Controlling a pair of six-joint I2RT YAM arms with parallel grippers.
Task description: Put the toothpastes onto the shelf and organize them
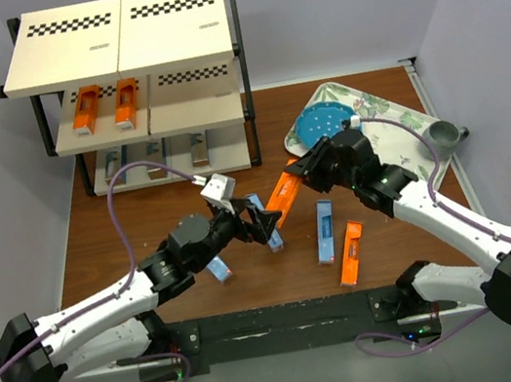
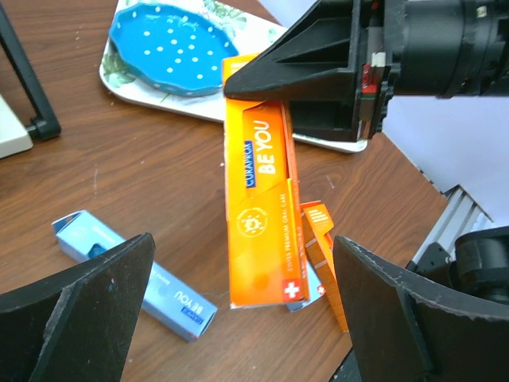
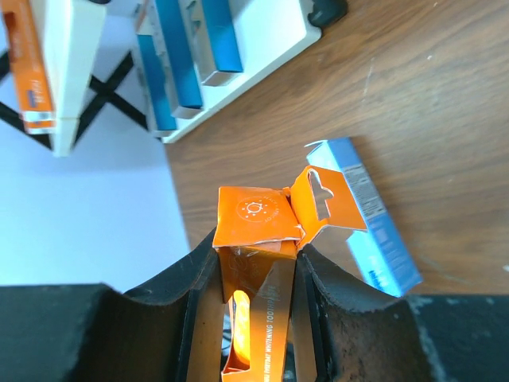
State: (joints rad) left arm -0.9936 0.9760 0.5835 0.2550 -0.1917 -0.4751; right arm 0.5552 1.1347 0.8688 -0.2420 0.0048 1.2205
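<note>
My right jaws are clamped shut on one end of an orange toothpaste carton (image 2: 258,215). They hold it off the surface (image 1: 395,250), tilted, with its free end pointing toward the left arm (image 1: 108,306). In the right wrist view the carton's torn end flap stands up between the fingers (image 3: 334,318). My left jaws are spread wide and hold nothing. They sit just beside the carton's free end, and I cannot tell whether they touch it. The shelf (image 1: 115,38) stands at the far left of the surface. Two orange cartons (image 1: 86,109) lie side by side on its middle tier, and blue and silver ones (image 1: 122,162) are lined up on the bottom tier. Loose on the wood are a blue carton (image 1: 325,230) with another orange carton (image 1: 350,251) just beside it, and a second blue one (image 1: 218,269) near the left arm. A third blue one (image 1: 263,219) lies by the left jaws. Off to the right, a floral tray (image 1: 402,125) carries a blue dotted dish (image 1: 321,124), with a grey cup (image 1: 443,131) at its edge.
</note>
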